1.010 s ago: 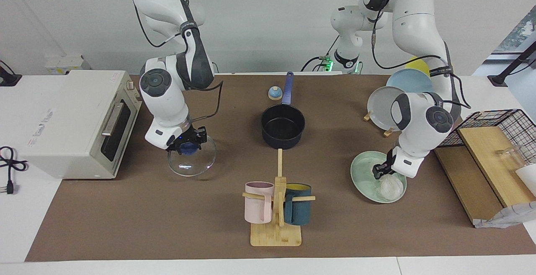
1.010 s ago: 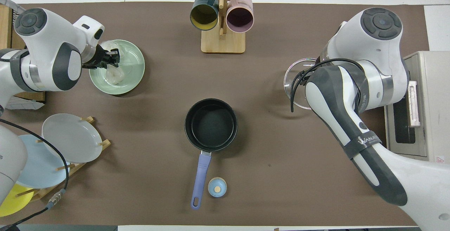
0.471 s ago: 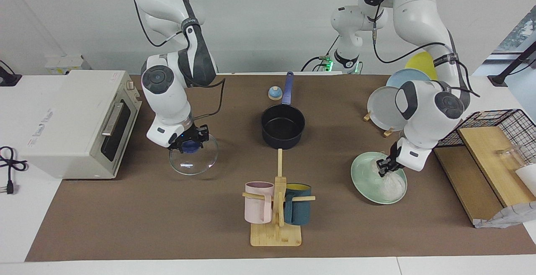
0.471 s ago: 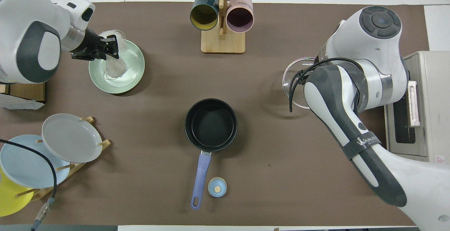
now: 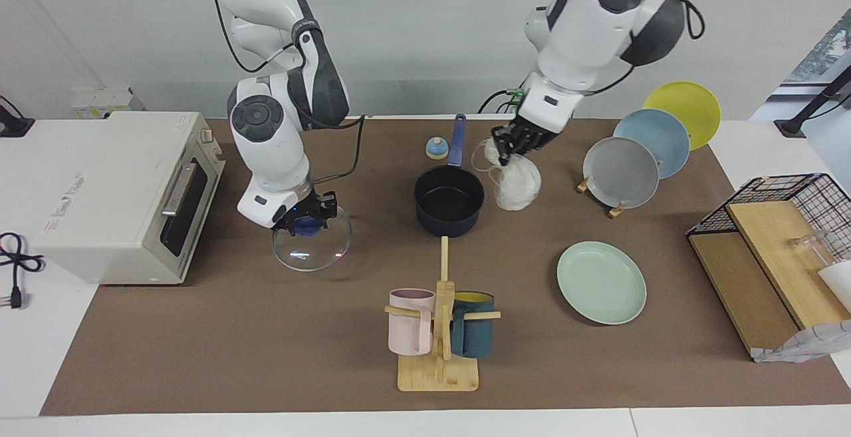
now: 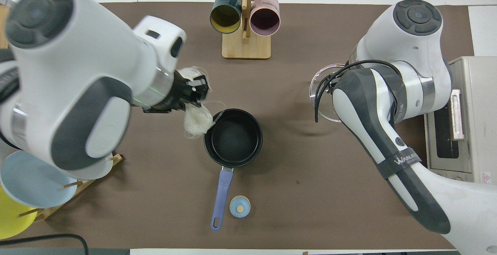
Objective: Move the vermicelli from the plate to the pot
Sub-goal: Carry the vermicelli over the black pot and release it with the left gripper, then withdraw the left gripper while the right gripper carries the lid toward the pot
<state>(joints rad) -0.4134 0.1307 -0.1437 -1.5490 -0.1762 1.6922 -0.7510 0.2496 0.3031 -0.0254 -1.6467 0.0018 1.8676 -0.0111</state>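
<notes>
My left gripper point(image 5: 510, 143) is shut on the vermicelli point(image 5: 517, 183), a whitish clump of strands that hangs below it. It hangs in the air just beside the rim of the dark navy pot point(image 5: 449, 201), on the side toward the left arm's end. In the overhead view the vermicelli point(image 6: 197, 120) hangs at the rim of the pot point(image 6: 233, 137) below the left gripper point(image 6: 196, 89). The pot's inside is bare. The mint-green plate point(image 5: 602, 282) lies bare on the mat. My right gripper point(image 5: 307, 214) is shut on the blue knob of a glass lid point(image 5: 311, 245).
A wooden mug rack point(image 5: 439, 330) with a pink and a teal mug stands farther from the robots than the pot. A rack with grey, blue and yellow plates point(image 5: 621, 171) and a wire basket point(image 5: 784, 207) are toward the left arm's end. A toaster oven point(image 5: 113, 191) is at the right arm's end. A small blue knob point(image 5: 437, 149) sits by the pot's handle.
My left gripper lifted the vermicelli off the mint-green plate and carried it up and over to the pot's rim. The plate is now bare. The right gripper with the glass lid shifted slightly.
</notes>
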